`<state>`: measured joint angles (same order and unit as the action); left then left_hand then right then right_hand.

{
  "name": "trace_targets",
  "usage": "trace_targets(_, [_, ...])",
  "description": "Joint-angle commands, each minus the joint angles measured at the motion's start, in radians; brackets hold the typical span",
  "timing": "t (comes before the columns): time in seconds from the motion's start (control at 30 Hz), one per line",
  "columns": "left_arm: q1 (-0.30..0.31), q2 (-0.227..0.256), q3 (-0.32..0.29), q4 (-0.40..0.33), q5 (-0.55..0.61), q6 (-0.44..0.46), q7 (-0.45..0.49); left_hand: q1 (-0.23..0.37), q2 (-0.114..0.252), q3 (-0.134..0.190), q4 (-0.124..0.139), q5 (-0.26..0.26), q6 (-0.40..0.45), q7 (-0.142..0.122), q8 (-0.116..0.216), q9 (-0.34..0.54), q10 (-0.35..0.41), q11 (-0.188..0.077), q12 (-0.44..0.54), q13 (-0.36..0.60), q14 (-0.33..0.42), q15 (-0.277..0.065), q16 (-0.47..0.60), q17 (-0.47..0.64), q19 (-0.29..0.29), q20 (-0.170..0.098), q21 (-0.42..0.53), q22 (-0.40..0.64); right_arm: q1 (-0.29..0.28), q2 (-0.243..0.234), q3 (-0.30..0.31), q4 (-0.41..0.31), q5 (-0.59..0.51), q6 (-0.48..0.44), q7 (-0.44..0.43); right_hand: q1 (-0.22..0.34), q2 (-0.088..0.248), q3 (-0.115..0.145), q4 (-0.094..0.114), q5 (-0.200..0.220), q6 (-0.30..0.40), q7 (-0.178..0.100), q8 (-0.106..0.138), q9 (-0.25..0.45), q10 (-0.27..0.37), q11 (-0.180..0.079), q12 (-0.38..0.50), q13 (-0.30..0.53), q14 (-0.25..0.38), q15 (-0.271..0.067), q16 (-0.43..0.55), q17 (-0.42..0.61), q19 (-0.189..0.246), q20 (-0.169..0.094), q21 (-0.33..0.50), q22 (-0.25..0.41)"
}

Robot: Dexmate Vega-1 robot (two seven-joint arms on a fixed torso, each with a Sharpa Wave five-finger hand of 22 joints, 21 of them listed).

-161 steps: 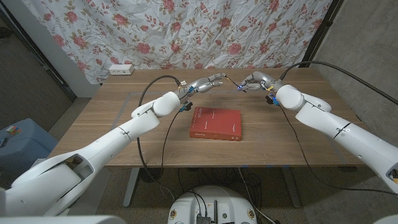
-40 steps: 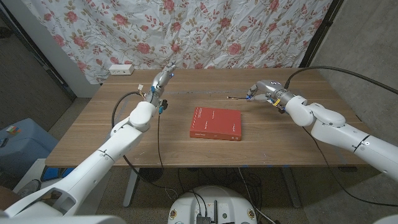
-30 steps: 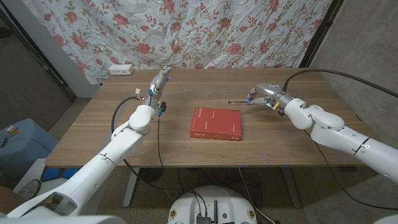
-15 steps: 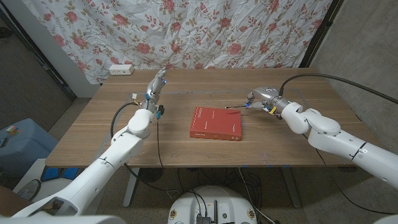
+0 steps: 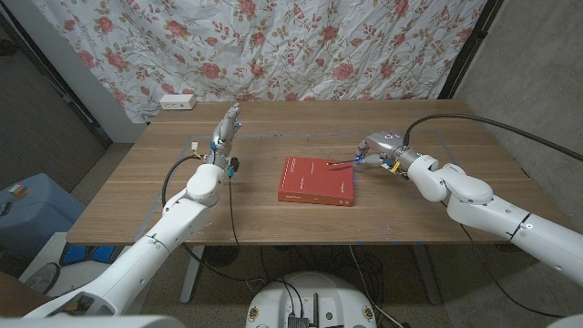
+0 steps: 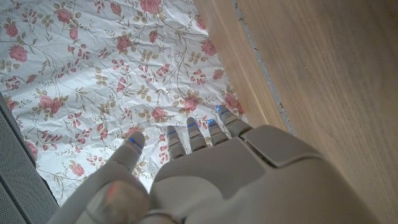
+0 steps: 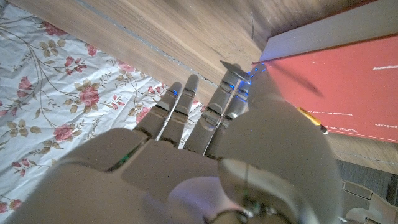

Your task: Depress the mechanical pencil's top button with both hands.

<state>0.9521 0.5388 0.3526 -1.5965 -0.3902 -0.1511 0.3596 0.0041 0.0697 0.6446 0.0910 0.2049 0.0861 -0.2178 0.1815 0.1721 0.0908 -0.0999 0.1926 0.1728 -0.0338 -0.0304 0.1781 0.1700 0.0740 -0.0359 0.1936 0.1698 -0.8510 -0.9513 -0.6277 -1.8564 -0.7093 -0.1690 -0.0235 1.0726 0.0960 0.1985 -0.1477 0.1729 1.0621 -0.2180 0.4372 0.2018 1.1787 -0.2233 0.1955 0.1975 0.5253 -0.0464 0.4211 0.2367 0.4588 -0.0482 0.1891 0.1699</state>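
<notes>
- Tabletop [image 5: 182, 196]: red book [image 5: 316, 180] lies mid-table.
- Left hand [image 5: 226, 128], near the far-left edge, is spread and holds nothing.
- Right hand [image 5: 373, 149] pinches the mechanical pencil [image 5: 339, 165] over the book's far-right corner.
- The button press looks finished; next, probably lay the pencil down.

Likely a makeshift lab or recording room: a wooden bench [image 5: 182, 173] stands before a crumpled rose-print sheet [image 5: 273, 46] hung as backdrop, a white power strip [image 5: 177, 102] at its far edge.
</notes>
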Motion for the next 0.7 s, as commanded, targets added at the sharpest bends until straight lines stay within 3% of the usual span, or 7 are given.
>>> trace_targets(0.03, [0.005,-0.017,0.002,0.033,-0.033,-0.026,-0.014,-0.005,0.062,0.002,0.009,0.000,0.006,-0.004,-0.001,0.000,0.002,-0.002,0.001,0.002,0.003,-0.077,0.002,0.002,0.011,-0.017,0.007,0.004,-0.005,0.012,-0.016,0.006,-0.040,-0.015,0.003,-0.004,0.001,-0.003,-0.003,0.002,0.004,-0.003,0.003,0.005,-0.005,0.003,0.000,0.005,0.006,-0.154,0.002,0.003,0.013,-0.054,0.011,0.002])
trace_targets(0.7, [0.023,-0.019,0.007,0.031,-0.058,-0.027,-0.017,-0.001,0.061,0.003,0.012,0.002,-0.001,-0.003,-0.004,-0.001,-0.001,-0.002,0.000,0.002,0.004,-0.081,0.000,0.001,0.013,-0.024,0.005,0.003,-0.021,0.010,-0.015,0.004,-0.052,-0.027,-0.004,-0.018,-0.023,-0.016,-0.004,0.002,-0.024,-0.005,-0.009,0.005,-0.034,0.004,-0.008,0.004,-0.009,-0.146,-0.009,-0.001,0.020,-0.039,0.012,0.002])
